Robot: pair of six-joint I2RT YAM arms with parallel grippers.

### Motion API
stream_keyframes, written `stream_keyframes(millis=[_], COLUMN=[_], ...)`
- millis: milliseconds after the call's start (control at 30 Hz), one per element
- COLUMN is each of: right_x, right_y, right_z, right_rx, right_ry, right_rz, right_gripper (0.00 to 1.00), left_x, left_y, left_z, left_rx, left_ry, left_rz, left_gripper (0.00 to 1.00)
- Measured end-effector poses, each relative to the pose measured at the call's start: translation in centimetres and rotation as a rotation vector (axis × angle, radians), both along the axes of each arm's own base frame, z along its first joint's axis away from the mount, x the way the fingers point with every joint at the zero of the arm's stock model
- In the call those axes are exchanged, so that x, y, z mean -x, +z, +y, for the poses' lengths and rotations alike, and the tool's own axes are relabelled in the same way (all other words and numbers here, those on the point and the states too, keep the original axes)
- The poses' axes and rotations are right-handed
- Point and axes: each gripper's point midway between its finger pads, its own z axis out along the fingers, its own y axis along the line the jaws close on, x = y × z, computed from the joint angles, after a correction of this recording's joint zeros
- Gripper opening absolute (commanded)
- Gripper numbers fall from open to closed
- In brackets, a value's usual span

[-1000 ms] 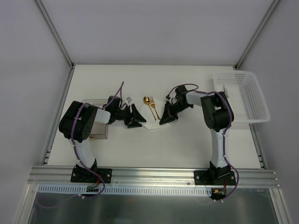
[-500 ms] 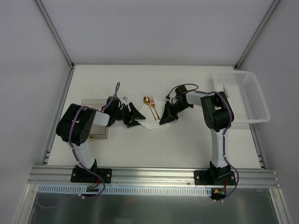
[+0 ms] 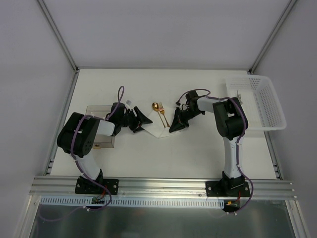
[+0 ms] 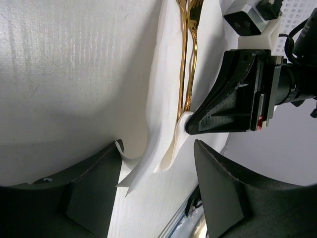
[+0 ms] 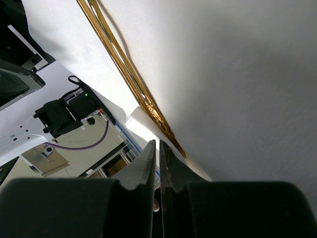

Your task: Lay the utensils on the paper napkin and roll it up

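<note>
The gold utensils (image 3: 159, 112) lie side by side on the white paper napkin (image 3: 159, 131) in the middle of the table. In the left wrist view the utensils (image 4: 187, 64) run along the napkin (image 4: 158, 94), whose near edge curls up off the table. My left gripper (image 3: 141, 120) (image 4: 157, 148) is open, and that raised corner stands between its fingers, close to the left one. My right gripper (image 3: 174, 128) (image 5: 158, 145) is shut, its tip down at the napkin's edge by the handle ends of the utensils (image 5: 124, 69). The napkin's folded edge is pinched between its jaws.
A white perforated basket (image 3: 257, 101) stands at the right edge of the table. A grey box (image 3: 101, 134) lies under my left forearm. The aluminium rail (image 3: 163, 188) runs along the near edge behind both arm bases.
My left gripper has drawn slightly back and away from the napkin, and its elbow has swung lower and to the left. The right arm and the utensils have not moved.
</note>
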Motion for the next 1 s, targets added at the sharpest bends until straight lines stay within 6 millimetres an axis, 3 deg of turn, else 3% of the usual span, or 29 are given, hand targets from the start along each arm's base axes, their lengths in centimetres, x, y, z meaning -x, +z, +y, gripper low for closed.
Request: stream_keyframes(millis=[367, 767, 1000], right_x=[-0.1, -0.1, -0.2], right_y=[0.0, 0.0, 0.0], right_z=[-0.1, -0.1, -0.2], right_rx=[0.000, 0.000, 0.000], right_ry=[-0.003, -0.005, -0.006], right_rz=[0.000, 0.000, 0.000], right_gripper=[0.10, 0.10, 0.10], left_x=[-0.8, -4.7, -4.5], left_y=[0.5, 0.3, 0.2], left_z=[-0.3, -2.0, -2.2], left_rx=[0.017, 0.055, 0.059], left_ry=[0.004, -0.022, -0.054], left_rz=[-0.035, -0.062, -0.061], left_gripper=[0.60, 0.59, 0.56])
